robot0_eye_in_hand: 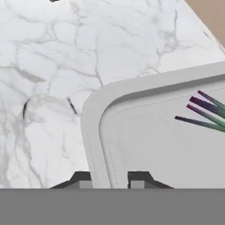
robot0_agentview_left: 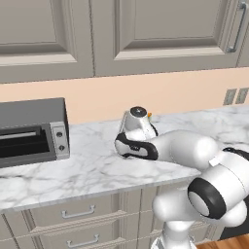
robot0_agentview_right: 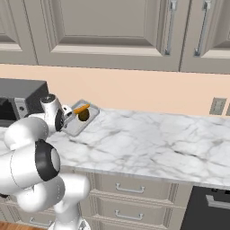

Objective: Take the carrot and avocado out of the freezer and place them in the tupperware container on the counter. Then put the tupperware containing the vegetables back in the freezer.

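Note:
The tupperware container (robot0_agentview_right: 77, 129) sits on the counter (robot0_agentview_right: 148, 134) near the back wall, with the orange carrot (robot0_agentview_right: 81, 108) and the dark avocado (robot0_agentview_right: 83, 116) lying inside it. My gripper (robot0_agentview_right: 67, 120) is low at the container's near left corner. In the hand view the gripper (robot0_eye_in_hand: 110, 178) straddles the container's rim (robot0_eye_in_hand: 93, 118), one fingertip (robot0_eye_in_hand: 81, 177) outside the wall and the other inside, still open around it. Thin green and purple streaks (robot0_eye_in_hand: 203, 112) lie on the tray floor at the right. The freezer is out of view.
A grey toaster oven (robot0_agentview_left: 31, 133) stands on the counter to the left of the arm. Wall cabinets (robot0_agentview_left: 146, 34) hang above, drawers (robot0_agentview_right: 130, 188) run below the worktop, and outlets (robot0_agentview_right: 217, 106) sit on the back wall. Marble stretches away to the right.

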